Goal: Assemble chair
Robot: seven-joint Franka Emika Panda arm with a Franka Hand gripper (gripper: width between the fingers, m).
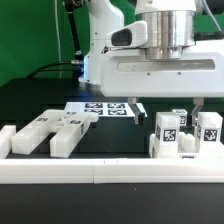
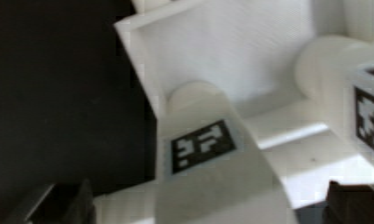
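Directly beneath the pincer (image 1: 168,110) sits part of the chair (image 1: 168,132): two upright white blocks, each bearing a black-and-white tag, side by side on a wider white piece. The pincer's jaws stand spread wide, one dark finger (image 1: 140,110) hanging above the left outer side of that pair and the other above the gap between the two blocks, and nothing is clamped between them. From the wrist, the same tagged white parts fill the space ahead of the pincer (image 2: 202,205), close and blurred; whether a fingertip touches them is hard to say, though it looks clear of them. More loose chair pieces (image 1: 45,135) lie well away from the pincer, toward the exterior view's left. The marker board (image 1: 100,108) lies flat just beyond the finger on that side
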